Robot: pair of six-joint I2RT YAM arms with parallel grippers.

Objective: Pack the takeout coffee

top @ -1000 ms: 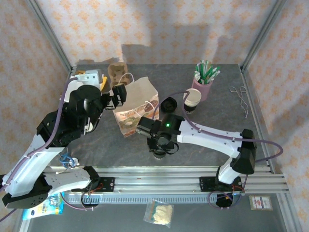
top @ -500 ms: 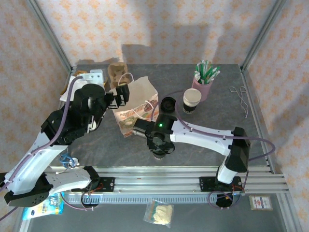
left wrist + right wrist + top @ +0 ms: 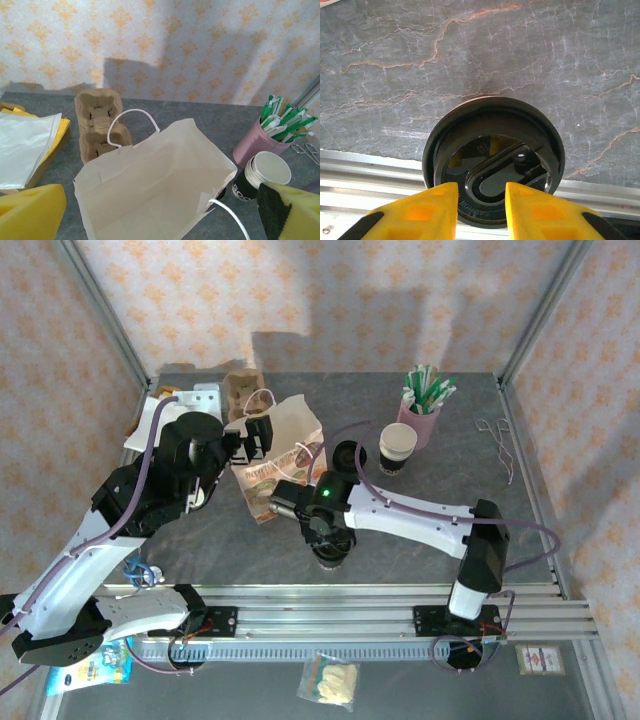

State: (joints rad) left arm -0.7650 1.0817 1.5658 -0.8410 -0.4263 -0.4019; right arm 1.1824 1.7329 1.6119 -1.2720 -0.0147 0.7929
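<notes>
The takeout coffee (image 3: 330, 560) stands near the table's front edge; from above I see its round black lid (image 3: 492, 145). My right gripper (image 3: 328, 538) hangs directly over it, pointing down. In the right wrist view the right gripper (image 3: 481, 210) has its yellow fingers (image 3: 427, 210) a narrow gap apart above the lid's near rim, holding nothing. A brown paper bag (image 3: 285, 450) with white handles stands open behind it. My left gripper (image 3: 255, 435) is at the bag's left rim, and the left gripper (image 3: 160, 215) is wide open above the bag's empty inside (image 3: 150, 185).
A second white cup with a dark band (image 3: 397, 448) and a pink cup of straws (image 3: 421, 416) stand right of the bag. A loose black lid (image 3: 349, 455) lies beside the bag. The brown pulp tray (image 3: 99, 125) and white napkins (image 3: 25, 145) sit behind it.
The right gripper's fingers have drawn closer together over the lid, and its arm has swung a little left. The left gripper has edged further over the bag.
</notes>
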